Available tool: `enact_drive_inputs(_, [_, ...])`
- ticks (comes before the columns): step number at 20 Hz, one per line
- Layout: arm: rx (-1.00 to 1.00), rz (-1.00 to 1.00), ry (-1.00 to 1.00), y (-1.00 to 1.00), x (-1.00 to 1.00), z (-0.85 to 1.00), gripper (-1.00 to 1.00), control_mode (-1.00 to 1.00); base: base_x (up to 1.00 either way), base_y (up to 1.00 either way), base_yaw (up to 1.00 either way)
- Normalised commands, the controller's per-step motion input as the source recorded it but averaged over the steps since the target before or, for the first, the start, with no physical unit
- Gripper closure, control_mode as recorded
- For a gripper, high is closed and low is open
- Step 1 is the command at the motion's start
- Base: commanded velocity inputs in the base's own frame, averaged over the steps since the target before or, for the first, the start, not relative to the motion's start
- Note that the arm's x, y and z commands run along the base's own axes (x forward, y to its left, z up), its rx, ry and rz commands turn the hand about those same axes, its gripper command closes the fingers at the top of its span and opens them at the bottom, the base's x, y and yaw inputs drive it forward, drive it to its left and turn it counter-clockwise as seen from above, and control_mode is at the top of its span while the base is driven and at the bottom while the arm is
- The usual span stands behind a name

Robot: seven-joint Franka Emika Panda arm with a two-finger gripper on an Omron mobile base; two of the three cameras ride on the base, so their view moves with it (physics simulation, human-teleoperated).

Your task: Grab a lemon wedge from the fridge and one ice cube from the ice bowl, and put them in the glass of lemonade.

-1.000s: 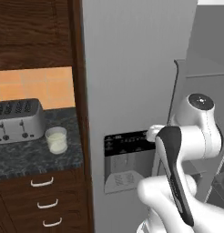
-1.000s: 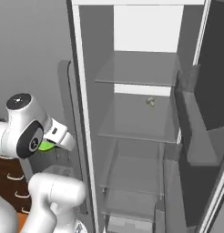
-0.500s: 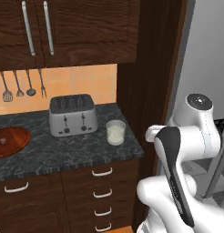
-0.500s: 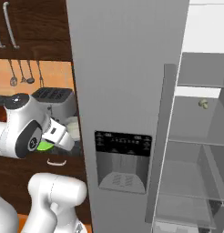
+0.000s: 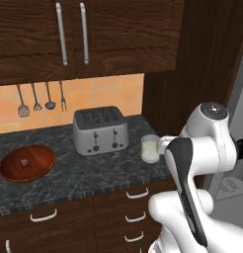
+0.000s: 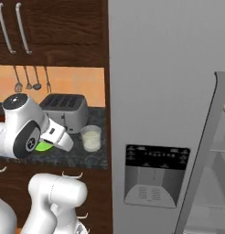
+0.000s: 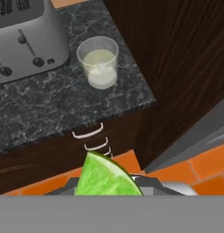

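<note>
Holding lemonade: clear glass (image 7: pixel 98 61) on counter (image 7: pixel 41 109)

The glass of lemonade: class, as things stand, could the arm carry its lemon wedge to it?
Probably yes: the glass of lemonade stands open-topped near the counter edge beside the toaster, nothing covering it.

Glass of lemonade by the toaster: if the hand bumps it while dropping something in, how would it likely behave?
The glass of lemonade looks short and wide and partly filled, so it would probably slide rather than tip. It stands near the counter edge, so a hard push might spill it or send it off.
</note>
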Motion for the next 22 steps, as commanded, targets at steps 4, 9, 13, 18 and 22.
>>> enact_drive_inputs(4, [0.00, 0.00, 0.00, 0.00, 0.00, 0.00, 1.00, 1.00, 0.52, 0.04, -0.17])
enact_drive_inputs(9, [0.00, 0.00, 0.00, 0.00, 0.00, 0.00, 1.00, 1.00, 0.35, 0.63, -0.28])
enact_drive_inputs(13, [0.00, 0.00, 0.00, 0.00, 0.00, 0.00, 1.00, 1.00, 0.37, 0.84, -0.27])
enact_drive_inputs(18, [0.00, 0.00, 0.00, 0.00, 0.00, 0.00, 1.00, 1.00, 0.54, 0.02, -0.18])
enact_drive_inputs(22, [0.00, 0.00, 0.00, 0.00, 0.00, 0.00, 1.00, 1.00, 0.23, -0.19, -0.11])
